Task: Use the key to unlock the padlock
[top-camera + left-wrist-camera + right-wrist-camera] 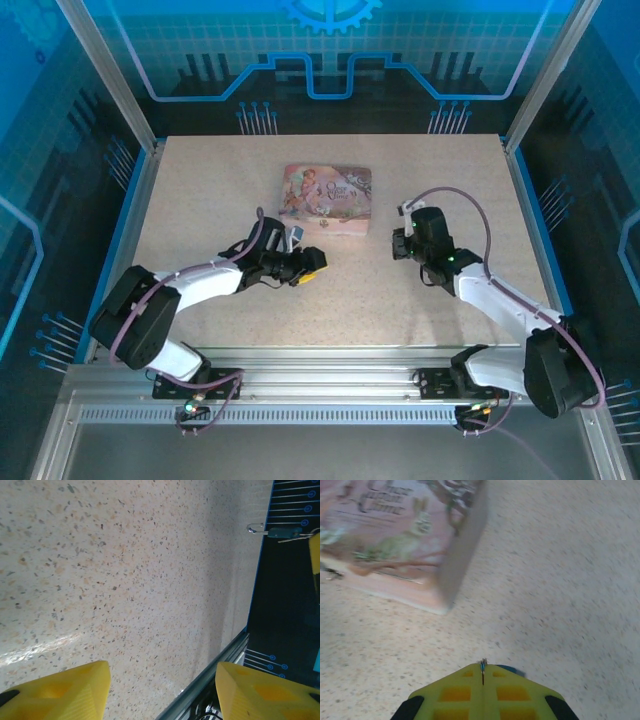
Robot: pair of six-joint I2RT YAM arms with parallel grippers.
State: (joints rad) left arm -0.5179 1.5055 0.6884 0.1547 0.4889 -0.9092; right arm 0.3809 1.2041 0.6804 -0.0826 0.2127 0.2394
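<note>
Looking down my right wrist camera, I see the right gripper [483,674] pressed together on a thin sliver of metal, the key [483,665], which stands edge-on between the yellow fingertips. A bit of blue peeps out just past the tip. That is the padlock [284,531], and my left wrist view shows it better: a dark bluish body with its silver shackle pointing away from the right gripper's yellow finger and its key end toward it, seen against the dark wall [285,610] beyond the edge of the tabletop [125,580].

The left gripper [162,695] has its fingers apart with nothing between them. It is aimed across the tabletop toward the padlock, which is well apart from it (I can't judge the gap more closely).

From the top camera, the left arm reaches low toward the middle, its gripper just on the near side of the pink tin [327,198]. The right arm bends in from the right, with its gripper near the tin's right edge.
</note>
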